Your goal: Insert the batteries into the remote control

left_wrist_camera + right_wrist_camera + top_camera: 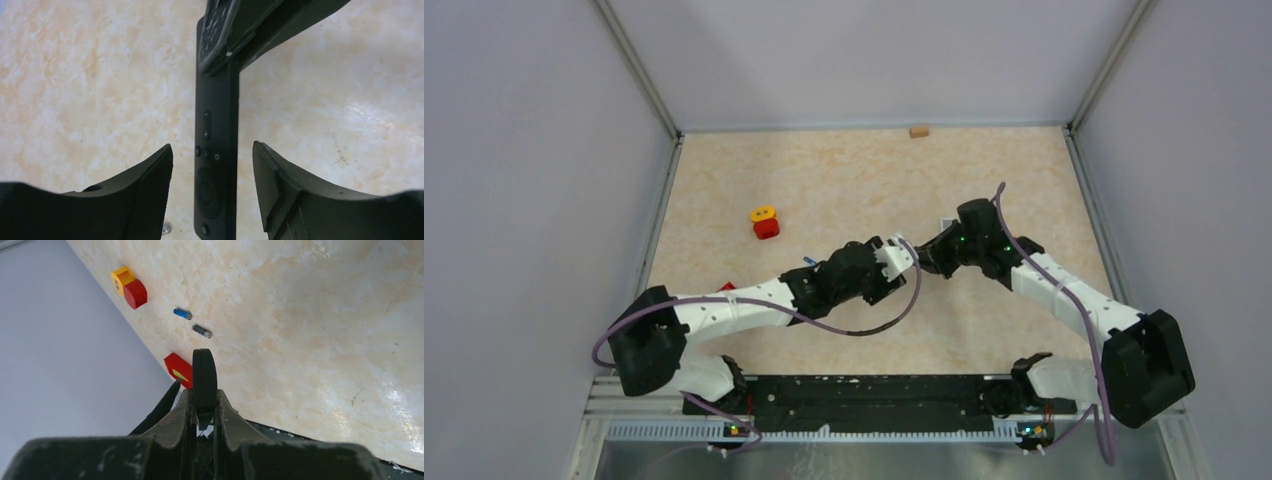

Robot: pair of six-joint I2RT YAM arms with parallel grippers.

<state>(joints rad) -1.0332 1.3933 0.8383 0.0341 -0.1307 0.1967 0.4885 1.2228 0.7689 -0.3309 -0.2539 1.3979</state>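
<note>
Evidently the right gripper (204, 401) is clamped on the remote (216, 100) at the tabletop's (75, 75) middle, likely steadying it for the left gripper (212, 150), whose fingers stand apart beside it. The blue battery (183, 314) and dark battery (202, 331) lie toward the left edge.

Left arm (734, 308) and right arm (1064, 290) wear white shells, black joints and purple cables (864, 330); the right gripper (204, 407) seems paint-flecked.

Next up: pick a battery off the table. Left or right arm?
Left. The left fingers stand open either side of the remote without gripping it, and the blue battery and dark battery lie on that arm's side of the table. The right fingers are shut on the remote, so busy.
</note>
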